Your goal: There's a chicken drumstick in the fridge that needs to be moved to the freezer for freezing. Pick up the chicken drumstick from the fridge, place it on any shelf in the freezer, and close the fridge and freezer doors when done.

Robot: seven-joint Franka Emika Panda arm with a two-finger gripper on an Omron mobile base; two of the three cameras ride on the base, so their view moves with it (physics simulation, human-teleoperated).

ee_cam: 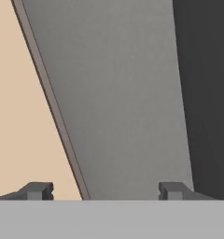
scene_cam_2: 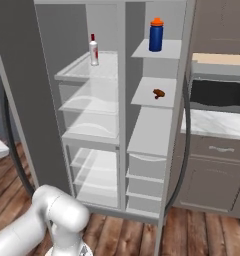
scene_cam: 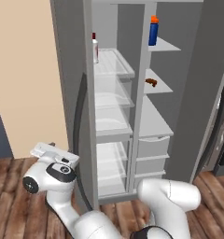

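Observation:
The chicken drumstick, a small reddish-brown lump, lies on the middle shelf of the freezer, the narrow right half. The fridge, with its glass shelves, is the left half. Both doors stand open: the fridge door at the left, the freezer door at the right. My gripper is low at the left by the fridge door. Its fingers are wide apart and open, with the door's grey face and edge straight ahead between them.
A white red-capped bottle stands on the fridge's top glass shelf. A blue orange-capped bottle stands on the freezer's top shelf. A counter with a dark microwave adjoins the unit's right. A beige wall is left of the fridge door.

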